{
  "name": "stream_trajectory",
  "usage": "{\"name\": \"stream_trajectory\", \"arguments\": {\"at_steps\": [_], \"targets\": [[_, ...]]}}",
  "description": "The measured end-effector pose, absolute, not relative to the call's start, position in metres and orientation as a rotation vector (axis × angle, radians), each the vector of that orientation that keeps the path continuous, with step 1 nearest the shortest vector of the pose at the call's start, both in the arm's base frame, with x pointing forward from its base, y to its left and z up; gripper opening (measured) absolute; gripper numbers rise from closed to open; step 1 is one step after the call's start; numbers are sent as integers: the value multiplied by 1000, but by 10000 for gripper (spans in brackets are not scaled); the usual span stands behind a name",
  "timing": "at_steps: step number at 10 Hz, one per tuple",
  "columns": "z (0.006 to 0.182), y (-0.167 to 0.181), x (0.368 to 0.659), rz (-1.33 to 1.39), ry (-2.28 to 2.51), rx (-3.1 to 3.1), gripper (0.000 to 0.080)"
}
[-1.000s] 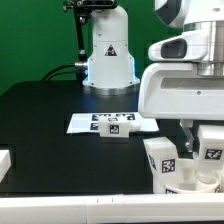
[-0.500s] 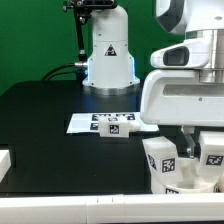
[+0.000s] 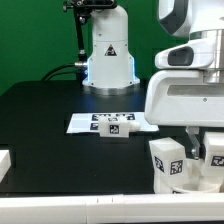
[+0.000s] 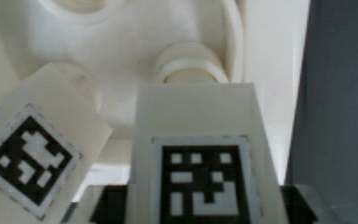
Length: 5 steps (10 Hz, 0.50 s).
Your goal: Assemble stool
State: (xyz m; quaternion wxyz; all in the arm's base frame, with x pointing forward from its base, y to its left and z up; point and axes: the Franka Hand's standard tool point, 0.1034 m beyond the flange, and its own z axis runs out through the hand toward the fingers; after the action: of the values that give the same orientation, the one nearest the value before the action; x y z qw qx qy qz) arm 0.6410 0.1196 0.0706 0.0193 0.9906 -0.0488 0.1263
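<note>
Stool leg, chunky white plastic block with black-and-white tag [image 4: 197, 140], clamped between dark fingers [image 4: 101, 206] of two-finger gripper [image 4: 197, 208], far end at a socket of shallow round white seat disc [image 4: 105, 30], at the exterior view's near right. Just beside, second tagged white leg [image 3: 168, 160]. Farther back, small white tagged block [image 3: 116, 128] at edge of flat white marker board [image 3: 82, 124].

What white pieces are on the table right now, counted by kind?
Stool legs: 2
Seat disc: 1
Small tagged block: 1
Marker board: 1
White piece cut off at the exterior view's left edge: 1
Long white rail along the near edge: 1
Total: 7
</note>
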Motion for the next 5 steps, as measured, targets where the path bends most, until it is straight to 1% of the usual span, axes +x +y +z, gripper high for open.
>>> {"name": "stream_trajectory", "arguments": {"at_steps": [4, 5], "targets": [[72, 122, 639, 386, -142, 3067, 326], [72, 122, 639, 386, -142, 3067, 494]]}}
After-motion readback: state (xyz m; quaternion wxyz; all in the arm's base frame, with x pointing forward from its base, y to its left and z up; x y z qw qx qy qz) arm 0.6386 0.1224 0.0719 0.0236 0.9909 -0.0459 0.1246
